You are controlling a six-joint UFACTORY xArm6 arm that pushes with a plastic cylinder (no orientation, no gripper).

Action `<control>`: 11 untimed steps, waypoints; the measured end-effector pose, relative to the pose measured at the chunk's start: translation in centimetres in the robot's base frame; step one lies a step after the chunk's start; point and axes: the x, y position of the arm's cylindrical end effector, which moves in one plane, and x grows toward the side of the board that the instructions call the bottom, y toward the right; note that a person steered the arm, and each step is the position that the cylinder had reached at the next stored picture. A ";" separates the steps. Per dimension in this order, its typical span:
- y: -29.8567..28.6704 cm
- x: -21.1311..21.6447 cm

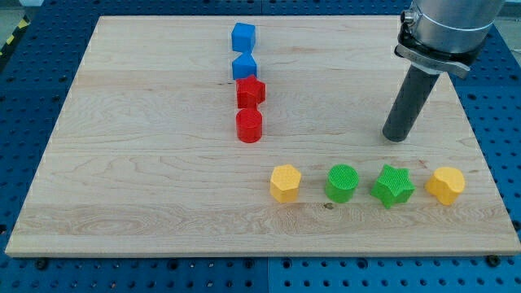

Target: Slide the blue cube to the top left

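1. Resting on the board's right half, my tip (395, 137) touches no block and pushes nothing; it is a bare rod with nothing to open or close, standing clear above the bottom row.

2. Nearest to it, toward the view's bottom, are the green star-shaped block (393, 185) and the green cylinder (342, 182), with a yellow block (445, 185) at the row's right end and another yellow block (286, 182) at its left end. None matter to this job.

3. Well apart to the view's left stands a column of four blocks. From the bottom up: a red cylinder (249, 126), a red block (250, 92) of a shape I cannot settle, then two blue ones.

4. Only one blue block fits the task; I take the blue cube (243, 37) at the column's top as the target, and the lower blue block (244, 66) sits just under it, touching or nearly so.

5. What the move turns on: the cube lies up and to the left of my tip, and the goal corner lies further left still. I judge I must reach the cube's right side, slightly below it, before pushing leftward and upward.

6. Approaching too low risks nudging the lower blue block instead.
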 end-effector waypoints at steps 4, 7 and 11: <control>-5.1 -17.3; -18.2 -19.9; -34.0 -24.3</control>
